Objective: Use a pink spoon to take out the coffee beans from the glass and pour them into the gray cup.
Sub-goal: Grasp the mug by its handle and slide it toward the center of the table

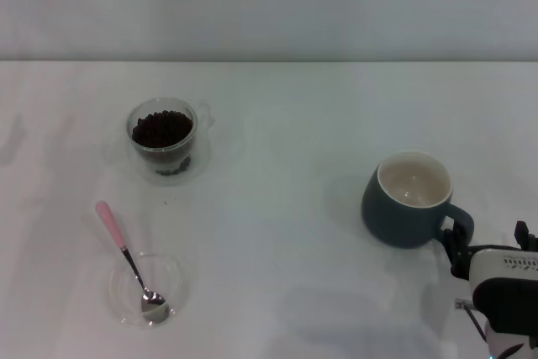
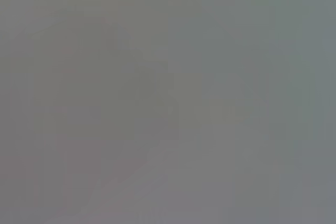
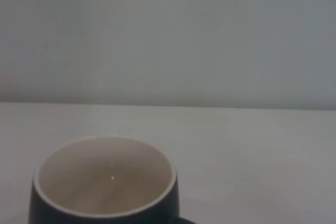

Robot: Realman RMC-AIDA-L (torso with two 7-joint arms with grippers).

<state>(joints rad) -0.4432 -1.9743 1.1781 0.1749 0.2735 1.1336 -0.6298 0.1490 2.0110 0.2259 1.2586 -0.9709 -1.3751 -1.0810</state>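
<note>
on the white table [image 1: 286, 124]: clear double-walled glass [image 1: 165, 140] of dark coffee beans [image 1: 161, 129], far left; pink-handled spoon [image 1: 130, 265], bowl in a flat clear dish [image 1: 172, 279]; empty blue-gray cup [image 1: 407, 199], right. right gripper [image 1: 492, 250] just beside its handle, grasp cannot be told.

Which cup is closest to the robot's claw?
The gray cup. The right claw sits just beside its handle, while the glass holding coffee beans stands far off on the robot's left.

White bench [image 1: 286, 233], pale wall [image 1: 269, 2] behind its far edge, flat clear round dish [image 1: 172, 279] near the front-left corner
</note>
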